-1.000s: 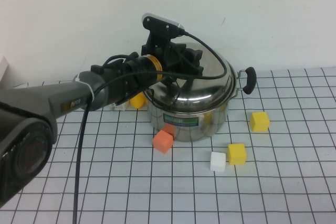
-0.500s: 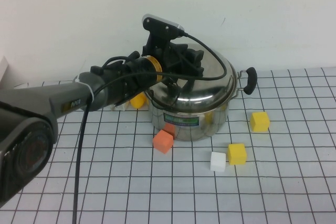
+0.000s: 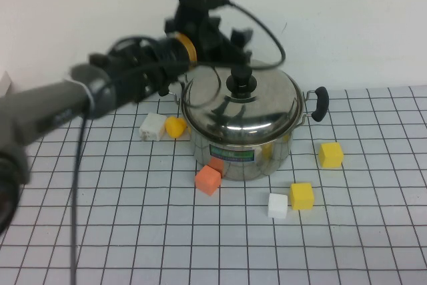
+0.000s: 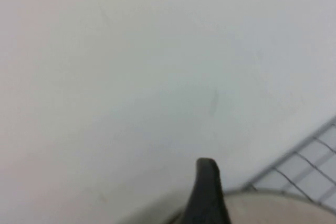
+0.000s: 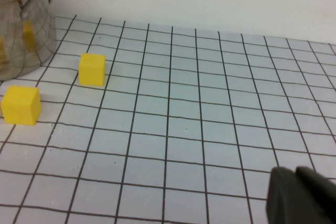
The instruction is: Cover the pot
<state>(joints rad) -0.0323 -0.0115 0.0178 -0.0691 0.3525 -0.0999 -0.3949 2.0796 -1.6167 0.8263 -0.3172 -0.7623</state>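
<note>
Pot [image 3: 241, 151], stainless steel, with black side handles and a green-blue label on its wall: placed toward the far edge of the gridded table [image 3: 373, 231], about midway between the left and right edges. It is covered by a domed steel lid [image 3: 240, 108] with a black knob [image 3: 241, 83], seated on the rim.

Left gripper [image 3: 227, 43]: held in the air above and behind the lid, clear of the knob; nothing is gripped, and its fingers are parted.

Right gripper [image 5: 302, 195]: seen only as a dark tip in the right wrist view, low over the table to the right of the pot; it is shut, holding nothing.

Blocks on the table: an orange cube [image 3: 207, 179] touching the pot's near wall; a white cube [image 3: 277, 205] and a yellow cube [image 3: 301, 195] just beside each other nearer the front edge; a second yellow cube [image 3: 329, 154] to the pot's right; a white block [image 3: 152, 126] and a yellow piece [image 3: 175, 127] to the pot's left.
</note>
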